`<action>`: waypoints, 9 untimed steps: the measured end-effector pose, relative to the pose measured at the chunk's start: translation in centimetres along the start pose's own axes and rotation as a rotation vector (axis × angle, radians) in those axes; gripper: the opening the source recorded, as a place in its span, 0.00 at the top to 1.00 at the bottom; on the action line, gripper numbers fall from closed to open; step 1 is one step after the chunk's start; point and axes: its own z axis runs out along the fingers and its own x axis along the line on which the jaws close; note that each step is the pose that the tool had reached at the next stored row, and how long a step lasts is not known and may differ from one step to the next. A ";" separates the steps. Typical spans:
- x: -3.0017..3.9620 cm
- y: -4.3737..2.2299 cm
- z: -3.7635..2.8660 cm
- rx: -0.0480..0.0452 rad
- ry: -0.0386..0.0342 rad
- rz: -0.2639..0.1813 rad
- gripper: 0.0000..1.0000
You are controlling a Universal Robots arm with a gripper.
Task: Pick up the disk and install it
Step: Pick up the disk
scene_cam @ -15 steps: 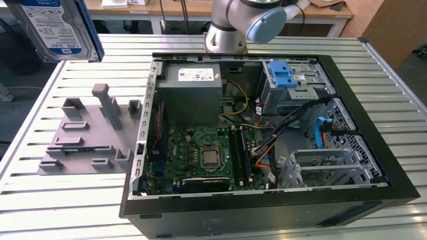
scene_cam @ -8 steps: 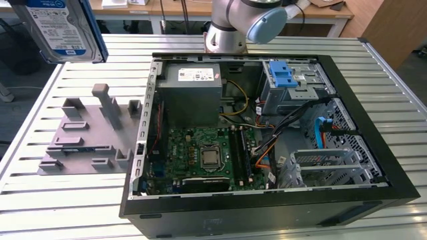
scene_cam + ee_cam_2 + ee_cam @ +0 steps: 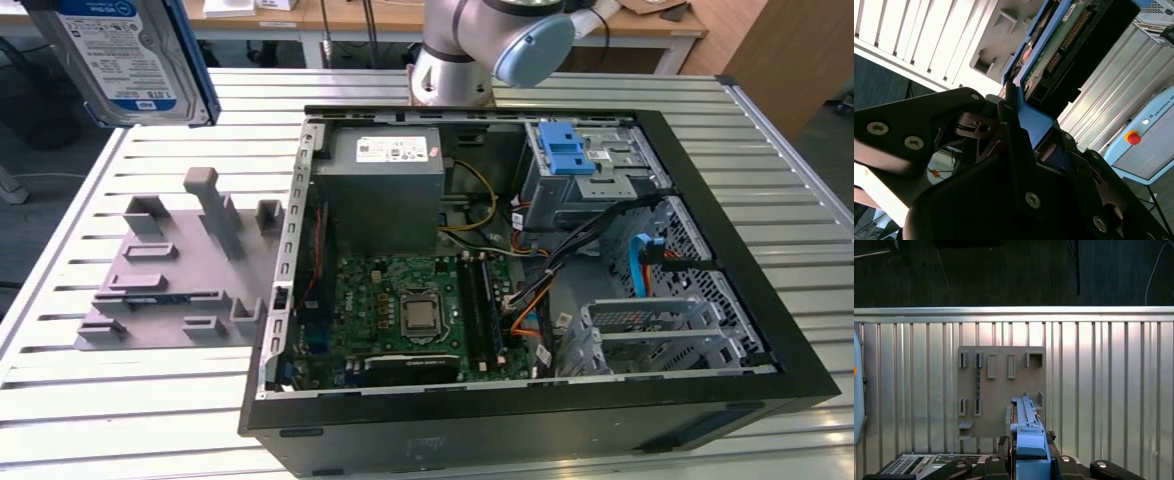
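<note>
Blue-and-white labelling covers the disk (image 3: 127, 55), held high at the exterior view's far left and cut off by the frame edge; its print is too small to make out. In the second wrist view the gripper (image 3: 1026, 117) clamps its blue carrier.

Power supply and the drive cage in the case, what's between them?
In the exterior view, loose yellow and black cables lie between the power supply and the drive cage.
</note>
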 end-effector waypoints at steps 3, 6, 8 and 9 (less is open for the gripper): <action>0.00 -0.01 0.00 -0.0001 0.0000 0.000 0.64; 0.00 -0.03 0.00 0.0000 0.0000 0.000 0.64; 0.04 -0.11 0.01 0.0001 -0.0001 0.000 0.64; 0.08 -0.19 0.00 0.0000 0.0000 0.000 0.64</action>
